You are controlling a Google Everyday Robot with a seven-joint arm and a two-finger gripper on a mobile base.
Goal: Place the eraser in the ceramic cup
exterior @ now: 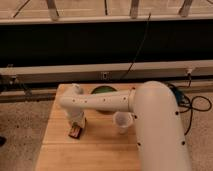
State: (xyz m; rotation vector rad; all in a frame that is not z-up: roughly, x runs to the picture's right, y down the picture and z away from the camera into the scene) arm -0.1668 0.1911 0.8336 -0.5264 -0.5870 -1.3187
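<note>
Pale planked wooden table, matte. Toward its left edge, lying flat: eraser, small dark block with orange-red marks. Probably light, stiff, slightly grippy; best pinched across the narrow sides. Directly over it, pincer; apart or together, cannot tell. Mid-table, cup: white, smooth, likely breakable. Near far edge, green bowl.

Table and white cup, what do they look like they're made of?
Table: pale wood, matte, with plank seams showing. Cup: plain white and smooth, probably ceramic, though plastic can't be ruled out. The gripper is down over the eraser, apart from the cup.
</note>
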